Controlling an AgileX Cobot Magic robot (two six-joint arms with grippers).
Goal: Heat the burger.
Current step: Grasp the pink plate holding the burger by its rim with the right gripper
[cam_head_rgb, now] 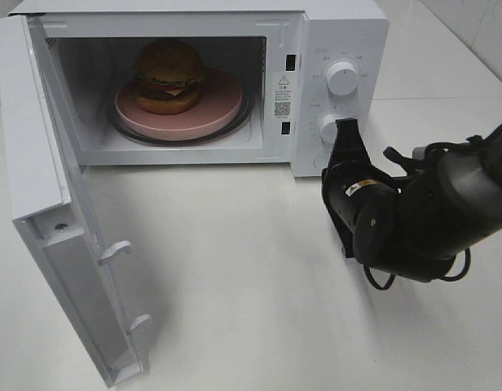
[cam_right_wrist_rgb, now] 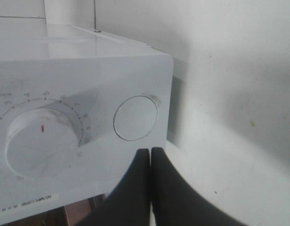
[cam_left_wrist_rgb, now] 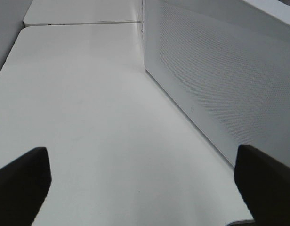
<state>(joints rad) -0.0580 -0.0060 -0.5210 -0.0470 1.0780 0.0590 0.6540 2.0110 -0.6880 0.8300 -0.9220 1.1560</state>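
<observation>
burger point(cam_head_rgb: 169, 75), tall with a glossy golden-brown bun, sits on a round pink plate point(cam_head_rgb: 222, 110) inside the white microwave oven point(cam_head_rgb: 349, 28), upper left of the high view. the white microwave door point(cam_head_rgb: 39, 155) hangs wide open down the left edge. the right gripper point(cam_head_rgb: 346, 126) has its black fingers pinched together on nothing, tips right by the lower white dial point(cam_head_rgb: 327, 128) at centre right; whether they touch the panel i can't tell. the left gripper point(cam_left_wrist_rgb: 144, 181) is spread wide and empty beside a white dotted panel point(cam_left_wrist_rgb: 220, 84), likely the door's outer face. the worry, to my eye, is that open door: work the controls now and nothing heats, and a hard poke from shut tips could shove the oven back or skid off the knob
</observation>
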